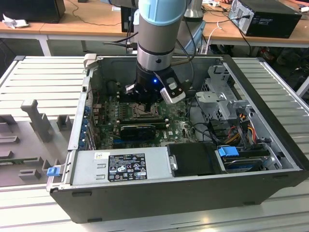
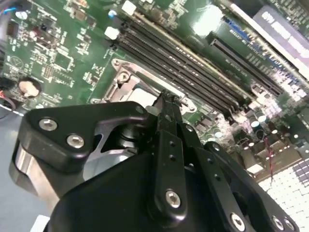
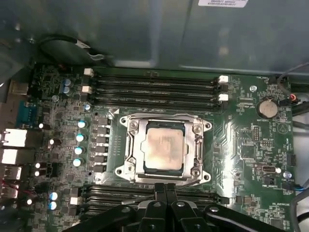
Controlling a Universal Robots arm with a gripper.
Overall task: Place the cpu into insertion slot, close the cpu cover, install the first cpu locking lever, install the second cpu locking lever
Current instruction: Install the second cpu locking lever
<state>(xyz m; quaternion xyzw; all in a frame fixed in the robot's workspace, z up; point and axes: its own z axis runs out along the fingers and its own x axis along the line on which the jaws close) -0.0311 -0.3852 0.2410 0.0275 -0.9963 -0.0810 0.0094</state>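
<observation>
The arm points straight down into the open computer case (image 1: 270, 145), its claw (image 3: 165, 187) pinched narrow, apparently empty, just beside the insertion slot (image 3: 126, 145). The cpu (image 3: 164, 146) sits inside under the lowered cpu cover (image 3: 197, 147).

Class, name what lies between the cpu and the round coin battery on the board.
In the first wrist view, the cpu cover's side rail, then bare green board, separates the cpu from the coin battery.
</observation>
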